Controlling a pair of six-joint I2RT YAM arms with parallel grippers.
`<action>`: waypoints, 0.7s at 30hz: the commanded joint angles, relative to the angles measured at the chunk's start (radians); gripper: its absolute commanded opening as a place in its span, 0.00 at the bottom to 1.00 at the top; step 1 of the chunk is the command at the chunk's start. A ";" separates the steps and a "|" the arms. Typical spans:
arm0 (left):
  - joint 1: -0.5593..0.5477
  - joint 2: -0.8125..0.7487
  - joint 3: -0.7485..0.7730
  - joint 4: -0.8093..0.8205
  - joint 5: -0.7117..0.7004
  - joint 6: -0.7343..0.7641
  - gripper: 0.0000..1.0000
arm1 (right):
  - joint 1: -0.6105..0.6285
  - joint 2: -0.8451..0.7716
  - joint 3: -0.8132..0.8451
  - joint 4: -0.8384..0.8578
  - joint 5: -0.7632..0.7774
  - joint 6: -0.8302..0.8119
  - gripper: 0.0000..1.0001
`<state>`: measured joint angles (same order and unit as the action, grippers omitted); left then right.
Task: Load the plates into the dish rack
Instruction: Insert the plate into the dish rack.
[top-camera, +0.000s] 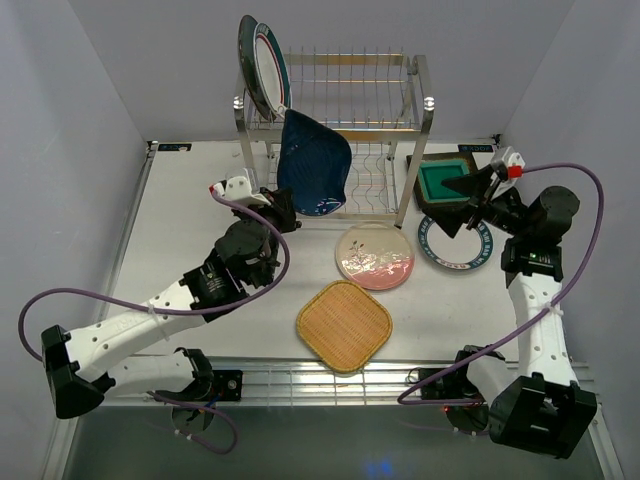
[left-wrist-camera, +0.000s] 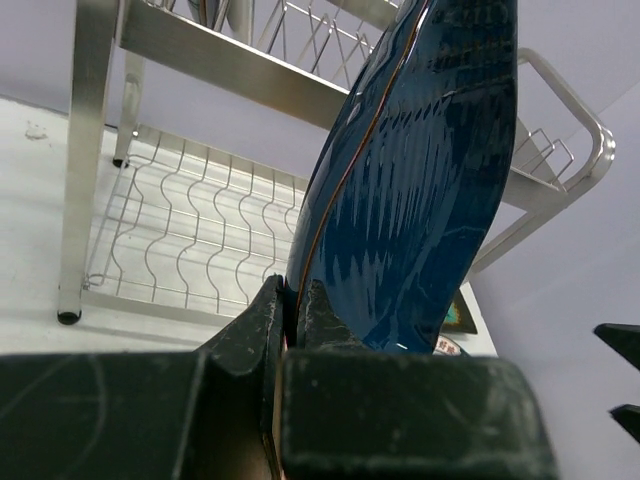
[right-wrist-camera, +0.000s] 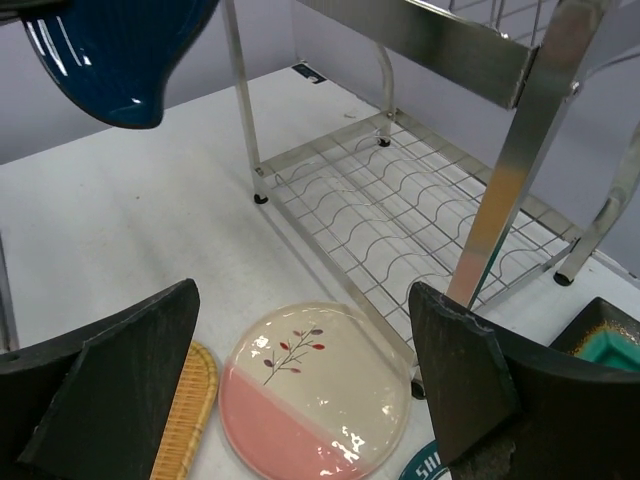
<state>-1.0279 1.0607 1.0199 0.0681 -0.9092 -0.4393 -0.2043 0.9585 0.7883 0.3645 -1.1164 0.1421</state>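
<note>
My left gripper is shut on the lower edge of the dark blue leaf-shaped plate, held upright in the air in front of the dish rack; the wrist view shows the fingers pinching that plate. Two plates stand in the rack's top left corner. My right gripper is open and empty above the right side of the table. The pink-cream floral plate, the orange woven plate, a white teal-rimmed plate and the green square plate lie on the table.
The rack's lower wire shelf holds nothing, with a steel post close to my right gripper. White walls close in the table on three sides. A metal rail runs along the near edge.
</note>
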 joint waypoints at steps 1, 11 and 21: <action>-0.021 -0.019 0.005 0.257 -0.059 0.063 0.00 | 0.002 0.025 0.121 -0.115 -0.069 0.013 0.90; -0.118 0.122 -0.040 0.726 -0.129 0.439 0.00 | 0.025 0.129 0.406 -0.430 0.036 0.076 0.94; -0.221 0.346 0.032 1.473 -0.189 1.178 0.00 | 0.037 0.129 0.342 -0.331 -0.026 0.060 0.90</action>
<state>-1.2236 1.3937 0.9504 1.0679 -1.1023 0.4274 -0.1734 1.1179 1.1831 -0.0502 -1.1217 0.1780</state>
